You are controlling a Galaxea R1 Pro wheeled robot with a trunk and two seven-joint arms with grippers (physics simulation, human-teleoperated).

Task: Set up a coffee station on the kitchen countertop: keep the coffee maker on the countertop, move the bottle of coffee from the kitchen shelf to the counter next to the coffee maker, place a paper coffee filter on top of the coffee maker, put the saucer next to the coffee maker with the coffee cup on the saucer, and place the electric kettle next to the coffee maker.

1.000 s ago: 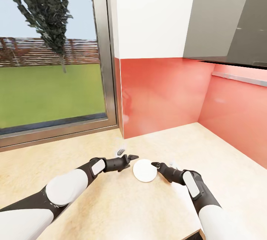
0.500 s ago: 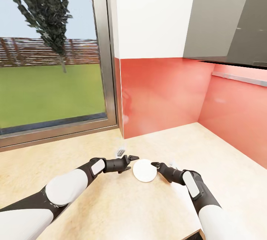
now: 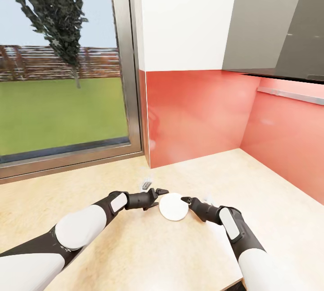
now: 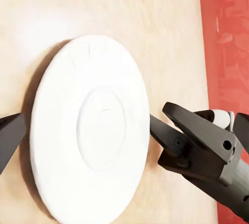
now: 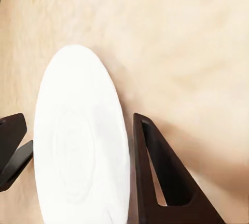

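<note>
A white saucer (image 3: 173, 206) lies flat on the beige countertop (image 3: 135, 250), right between my two grippers. My left gripper (image 3: 157, 196) is open at the saucer's left rim; one of its fingers (image 4: 10, 135) sits just off the rim in the left wrist view. My right gripper (image 3: 185, 201) is open at the right rim, with one finger (image 5: 155, 182) against the edge of the saucer (image 5: 78, 141). The left wrist view shows the saucer (image 4: 88, 130) with the right gripper (image 4: 161, 119) touching its far edge. Coffee maker, bottle, filter, cup and kettle are out of view.
A small grey object (image 3: 146, 184) lies on the counter just behind my left gripper. A red backsplash (image 3: 193, 115) closes the corner behind and to the right. A large window (image 3: 63, 79) is at the left, and a dark hood (image 3: 288, 25) hangs at the upper right.
My right gripper has crept left against the saucer, and the saucer has shifted slightly left toward the left gripper. The left arm has stayed still.
</note>
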